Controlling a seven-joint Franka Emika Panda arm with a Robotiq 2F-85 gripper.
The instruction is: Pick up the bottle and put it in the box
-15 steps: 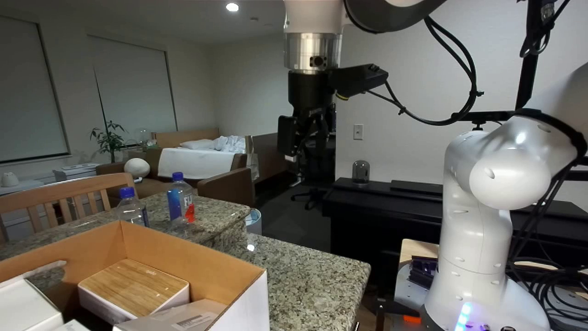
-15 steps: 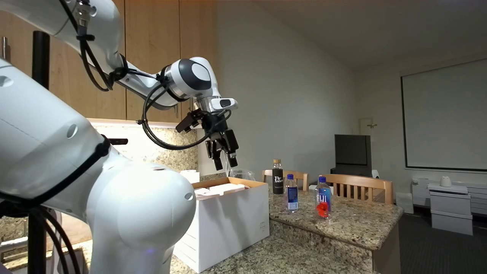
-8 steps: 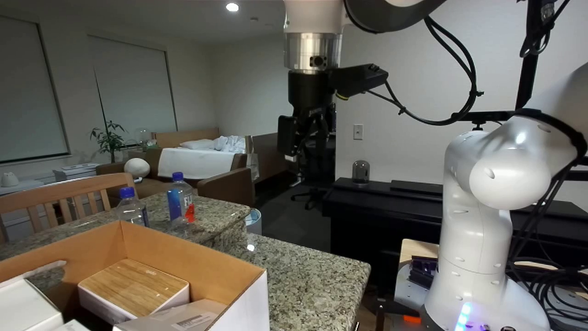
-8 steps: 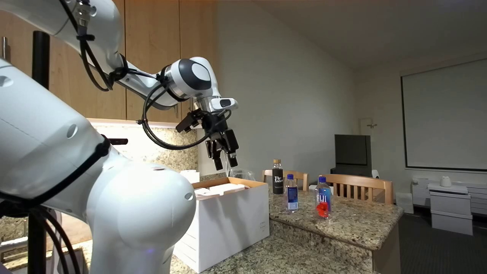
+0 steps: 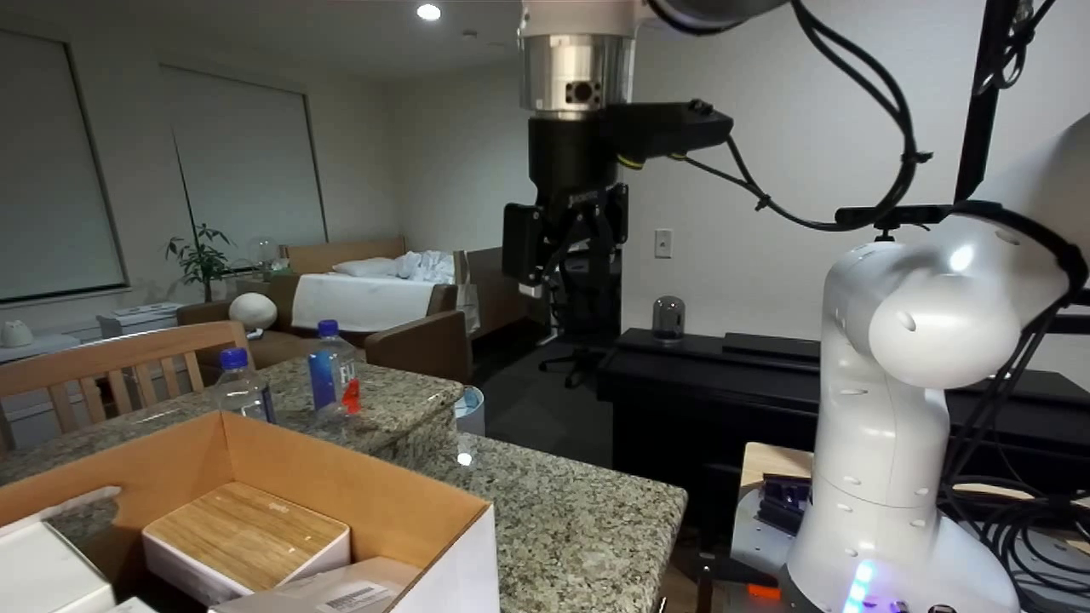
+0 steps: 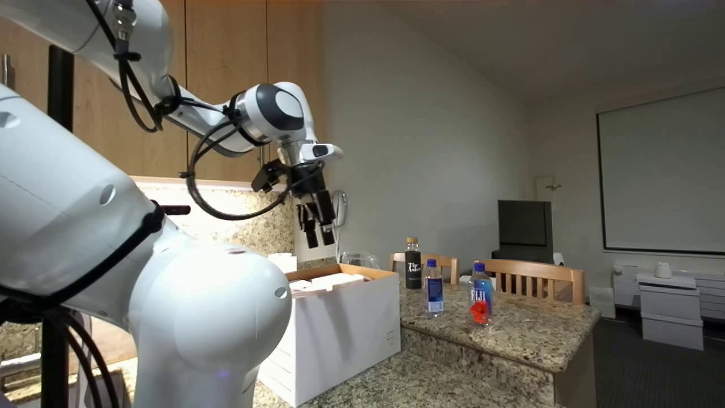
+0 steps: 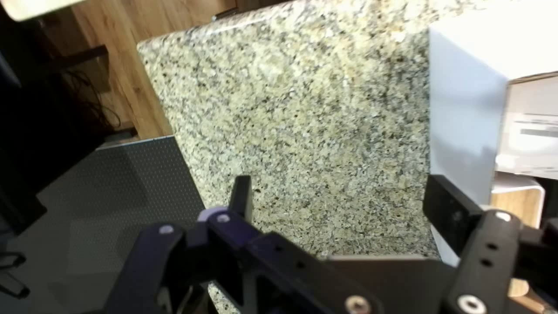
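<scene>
The bottle (image 5: 328, 375) is clear plastic with a blue label and a red flower patch. It stands upright on the raised granite counter, also in an exterior view (image 6: 481, 292). The box (image 5: 366, 481) is brown cardboard inside and white outside. It stands below the ledge, open at the top, and shows in an exterior view (image 6: 351, 331) and at the right of the wrist view (image 7: 464, 117). My gripper (image 7: 338, 192) is open and empty, its fingers wide apart over bare granite. In both exterior views (image 5: 566, 285) (image 6: 320, 242) it hangs in the air, well apart from the bottle.
A smaller blue-capped bottle (image 5: 244, 390) stands beside the bottle. A dark bottle with a wooden cap (image 6: 413, 266) stands behind. The box holds a wood-topped white carton (image 5: 247, 536) and other packages. The raised counter's edge (image 6: 481, 345) forms a step above the lower granite counter (image 5: 579, 519).
In the last half second my gripper has moved slightly up and to the side. It stays open. The bottles and the box have not moved.
</scene>
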